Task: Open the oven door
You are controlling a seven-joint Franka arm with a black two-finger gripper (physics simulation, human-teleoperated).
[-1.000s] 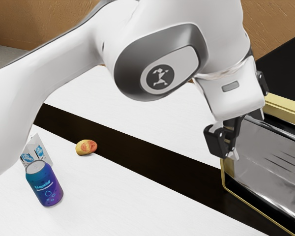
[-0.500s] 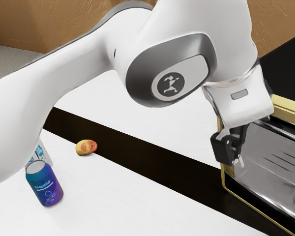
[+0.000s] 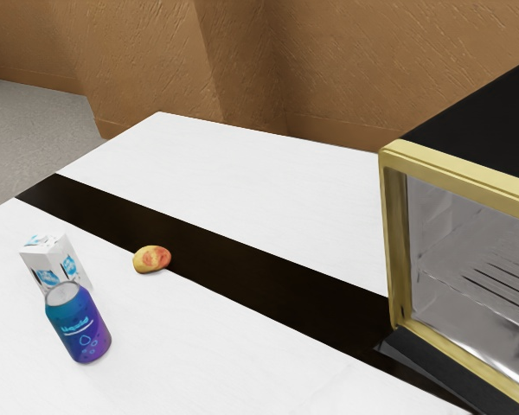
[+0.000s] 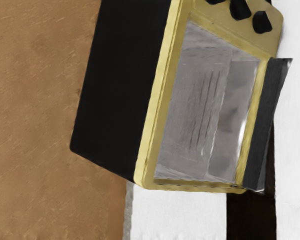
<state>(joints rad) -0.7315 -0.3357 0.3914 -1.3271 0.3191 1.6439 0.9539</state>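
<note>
Lowered since the earlier frame, the flat black oven door (image 4: 266, 125) hangs open beneath the gold-framed, box-shaped oven (image 3: 493, 130); jaw state cannot be determined.

Seen half a second earlier in the exterior view: smooth, white and rounded.
Curves in broad, glossy shells, edged here and there with dark grey seams. Wears a big dark-grey oval surround with a pale inset panel, stamped with a round dark badge and a white angular figure. Bears a small grey rounded rectangle on the white hand housing, and ends in a blocky black gripper.
</note>
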